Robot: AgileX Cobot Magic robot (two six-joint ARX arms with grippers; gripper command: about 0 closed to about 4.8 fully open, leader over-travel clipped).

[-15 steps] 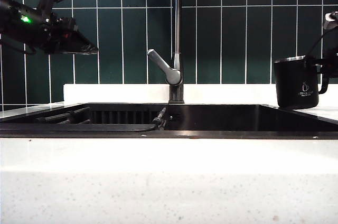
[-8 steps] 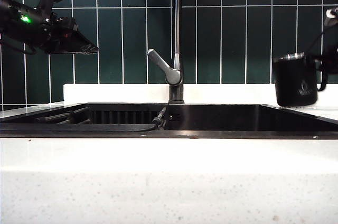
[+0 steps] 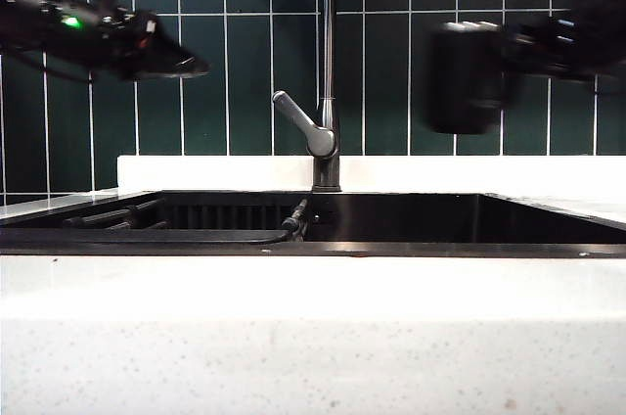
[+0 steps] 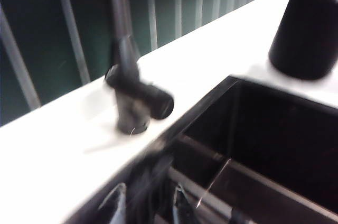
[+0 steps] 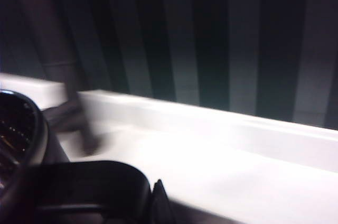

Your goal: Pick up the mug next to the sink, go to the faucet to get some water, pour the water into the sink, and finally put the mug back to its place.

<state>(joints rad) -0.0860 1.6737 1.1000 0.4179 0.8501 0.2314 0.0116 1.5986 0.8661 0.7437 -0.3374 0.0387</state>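
Mug (image 3: 468, 77) hangs lifted right of the faucet (image 3: 328, 63), handle pinched in the closed right claw (image 3: 523, 48), filling, pouring and returning undone, while the left claw (image 3: 181, 68) hovers half-open, empty.

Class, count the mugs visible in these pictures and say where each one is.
1. The mug hangs in the air over the sink's right part, carried by the right gripper; the left gripper is empty.
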